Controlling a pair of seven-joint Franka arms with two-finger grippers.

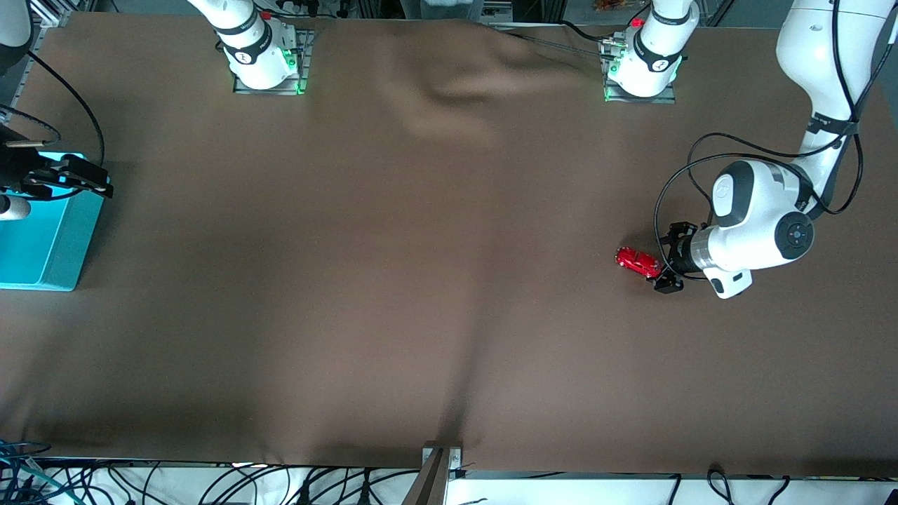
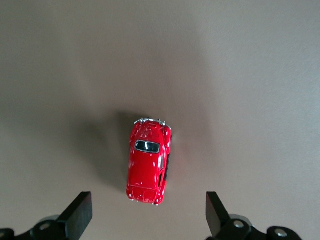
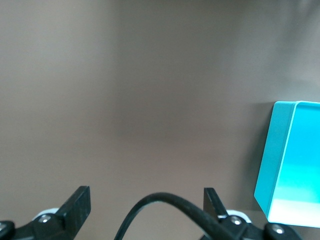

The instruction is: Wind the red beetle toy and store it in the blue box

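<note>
Nothing looks finished yet: the tiny glossy red beetle toy sits on the brown tablecloth, well apart from the turquoise-blue open-topped box. Left gripper hovers spread wide around it; right gripper waits, open, over the box's edge.

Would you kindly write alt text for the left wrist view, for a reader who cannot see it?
A tiny glossy red beetle-shaped toy car sits upright on its wheels on the brown cloth-covered table. The left gripper is open, its two black fingertips standing to either side of the car's near end, not touching it.
</note>
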